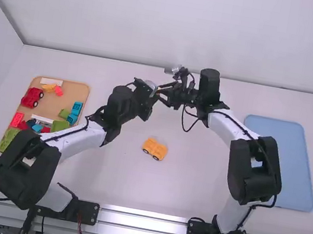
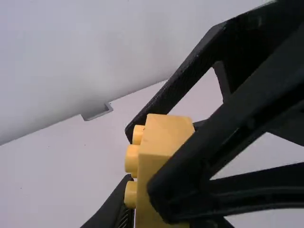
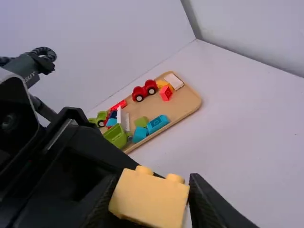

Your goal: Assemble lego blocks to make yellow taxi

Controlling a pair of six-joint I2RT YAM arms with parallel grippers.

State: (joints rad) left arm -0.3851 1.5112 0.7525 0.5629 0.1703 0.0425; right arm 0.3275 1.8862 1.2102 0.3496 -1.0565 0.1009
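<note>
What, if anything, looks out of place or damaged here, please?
Nothing stands out: the right arm's fingers hold the yellow block, and the yellow car rests on its wheels on the table.

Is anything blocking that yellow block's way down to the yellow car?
Nothing visible stands between the yellow block and the yellow car. But the left gripper crowds the block in the right gripper, so one may need to back away first.

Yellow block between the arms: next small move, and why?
Probably back the left tool off, holding the yellow block in the right tool: its fingers grip both sides, the left tool crowds the same block, and the yellow wheeled base sits on the table.
</note>
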